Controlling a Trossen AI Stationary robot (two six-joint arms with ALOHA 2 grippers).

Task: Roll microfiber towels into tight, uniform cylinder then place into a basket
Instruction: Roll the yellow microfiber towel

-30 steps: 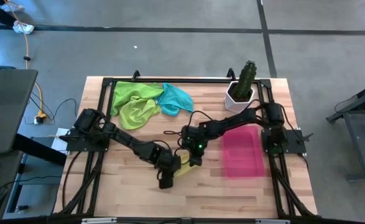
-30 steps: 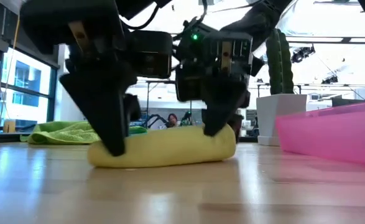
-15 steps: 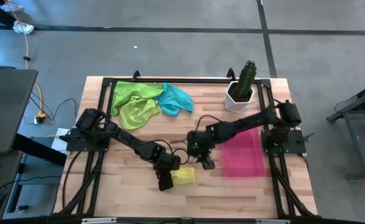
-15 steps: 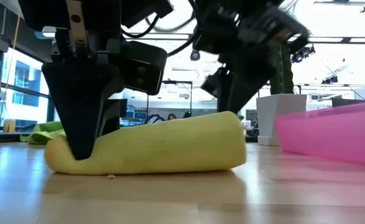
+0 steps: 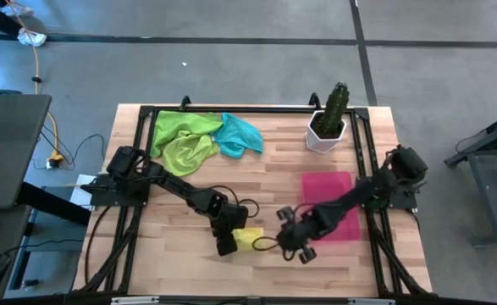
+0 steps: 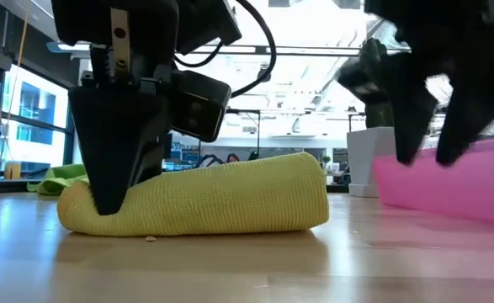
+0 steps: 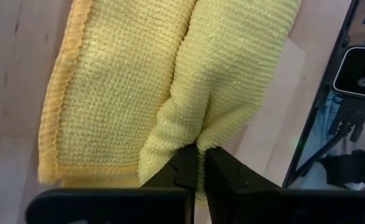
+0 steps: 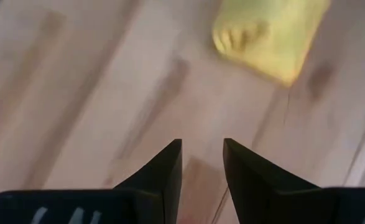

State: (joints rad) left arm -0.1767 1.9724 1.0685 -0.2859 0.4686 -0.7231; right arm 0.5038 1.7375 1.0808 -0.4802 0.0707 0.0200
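Observation:
A yellow microfiber towel (image 5: pixel 250 239), rolled into a thick loose cylinder (image 6: pixel 221 202), lies on the wooden table near its near edge. My left gripper (image 5: pixel 225 246) stands at the roll's left end, shut on it (image 7: pixel 201 167). To the right of the roll, my right gripper (image 5: pixel 304 252) hangs open above the table, with nothing between its fingers (image 8: pixel 202 155). The pink basket (image 5: pixel 333 207) sits to the right. Two lime green towels (image 5: pixel 180 137) and a teal one (image 5: pixel 241 134) lie heaped at the far left. My left gripper pinches a raised fold of the yellow cloth (image 7: pixel 183 127) at the roll's left end between its two fingers (image 7: pixel 227 177). The fingers come from above, slanting down (image 6: pixel 112 198). The roll lies on the table, and its right end (image 6: pixel 310 189) is free.
A white pot with a green cactus (image 5: pixel 326 127) stands at the far right, behind the basket. The basket's low pink wall (image 6: pixel 457 181) is just right of my right gripper (image 6: pixel 423 156). Bare wood lies between the roll and the basket.
My right gripper has let go of the roll's right end, risen, and swung toward the table's near right. It now hangs beside the basket's near left corner. My left gripper has shut on the roll's left end. The roll has slid a little toward the near edge.

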